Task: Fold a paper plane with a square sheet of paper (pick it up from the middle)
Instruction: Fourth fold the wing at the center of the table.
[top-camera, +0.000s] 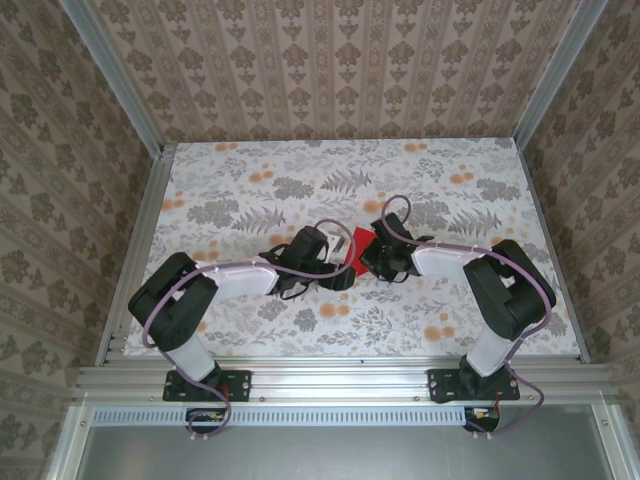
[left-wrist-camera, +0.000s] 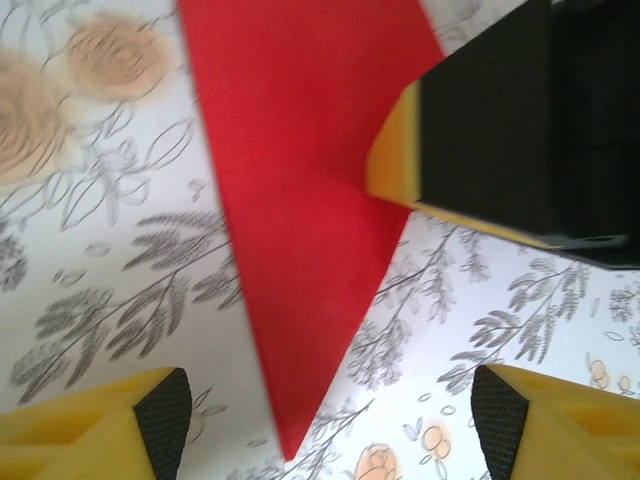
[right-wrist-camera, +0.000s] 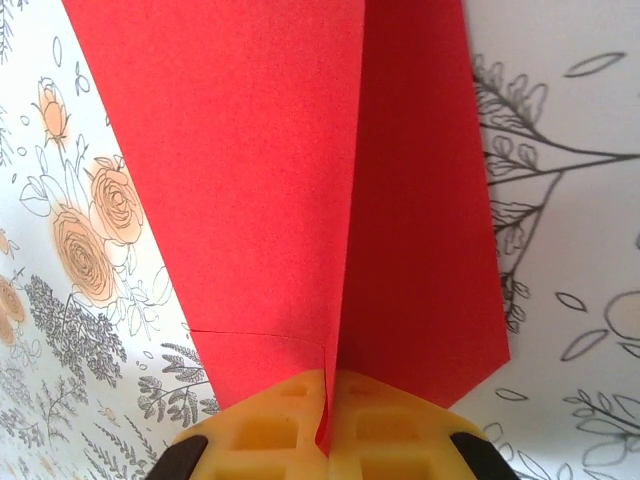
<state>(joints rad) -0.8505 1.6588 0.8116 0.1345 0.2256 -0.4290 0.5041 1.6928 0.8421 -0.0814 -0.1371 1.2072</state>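
Paper plane (top-camera: 362, 243), red, part-folded, lay on the counter (top-camera: 250, 180) between the arms; right gripper (right-wrist-camera: 325, 435) clenched on its creased end, left gripper (left-wrist-camera: 330, 420) unclenched over the pointed tip. Risk: held at one end alone, any tug could skew the crease or tear it.

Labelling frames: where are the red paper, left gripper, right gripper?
red paper (left-wrist-camera: 300, 200), left wrist view, flat middle.
left gripper (left-wrist-camera: 330, 410), left wrist view, between fingertips.
right gripper (right-wrist-camera: 328, 442), right wrist view, between fingertips.

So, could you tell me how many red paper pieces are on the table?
1: the paper lies between the grippers, one end pinched in the right gripper, its pointed tip under the open left gripper. Others could hide beneath them.
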